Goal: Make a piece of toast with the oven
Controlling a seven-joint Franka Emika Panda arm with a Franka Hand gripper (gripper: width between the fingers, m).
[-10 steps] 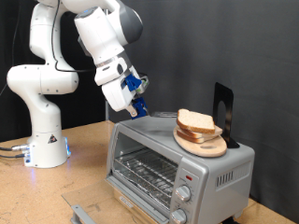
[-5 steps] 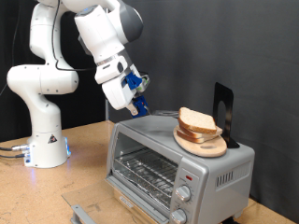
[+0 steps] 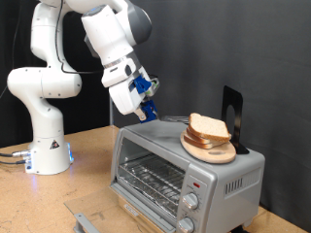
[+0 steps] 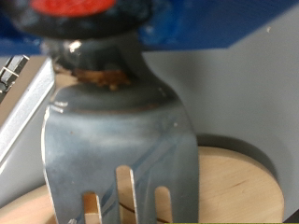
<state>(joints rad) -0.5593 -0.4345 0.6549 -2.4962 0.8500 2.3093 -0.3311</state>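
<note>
While the piece of toast (image 3: 208, 127) lies flat on a round wooden board (image 3: 208, 149) on top of the oven (image 3: 185, 167), it has not yet gone inside. The oven door (image 3: 89, 219) hangs open and the wire rack (image 3: 154, 180) is bare. The gripper (image 3: 144, 109) hangs above the oven's top at the end away from the board, clamped on a metal spatula (image 4: 120, 149) (slotted, seen close in the wrist view). Its blade reaches across the oven top toward the bread, so the slice lies straight along the tool's long axis, its tip near or under the slice. A dark upright stand (image 3: 232, 116) rises just behind the board, beyond the bread.
</note>
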